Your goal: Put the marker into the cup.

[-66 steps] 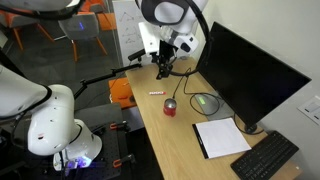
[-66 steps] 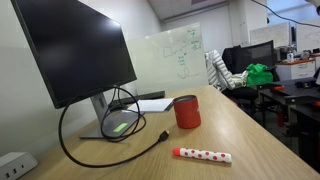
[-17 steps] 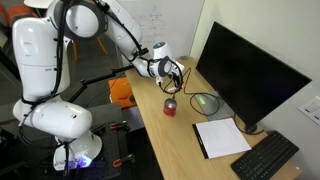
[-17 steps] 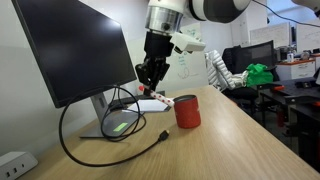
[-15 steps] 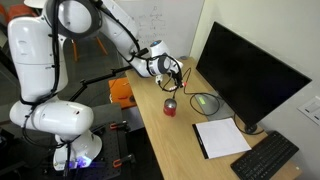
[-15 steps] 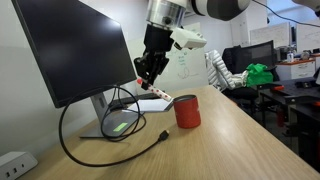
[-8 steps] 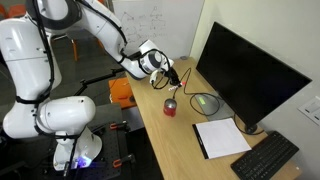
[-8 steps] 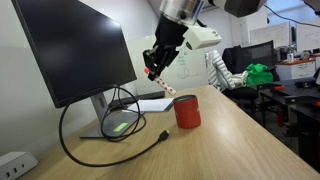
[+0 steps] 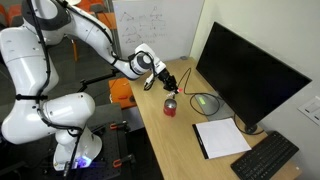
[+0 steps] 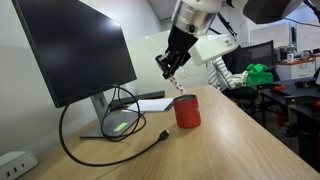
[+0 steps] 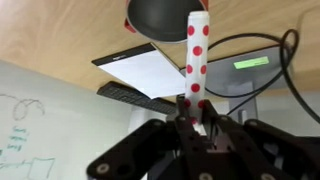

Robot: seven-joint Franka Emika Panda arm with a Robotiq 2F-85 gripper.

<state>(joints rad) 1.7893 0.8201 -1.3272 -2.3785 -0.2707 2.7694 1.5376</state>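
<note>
The marker [image 11: 197, 50] is a white stick with red dots. My gripper [image 11: 190, 112] is shut on one end of it, and the free end points away towards the red cup [image 11: 166, 14]. In an exterior view the gripper [image 10: 172, 66] hangs above and just left of the cup [image 10: 186, 111], with the marker [image 10: 177, 86] slanting down towards the cup's rim. From the other side, the gripper [image 9: 165, 80] is over the desk's far end, above the cup [image 9: 170, 107].
A large monitor [image 9: 250, 70] stands on the wooden desk [image 10: 240, 140]. A black cable [image 10: 110, 150] loops around the monitor's base, with a green sticky note. A notepad [image 9: 222, 137] and a keyboard [image 9: 265, 157] lie further along the desk. An orange object [image 9: 121, 92] sits off its edge.
The gripper has picked the marker up from the desk, carried it to above the cup and tilted it, so the free end now points at the rim.
</note>
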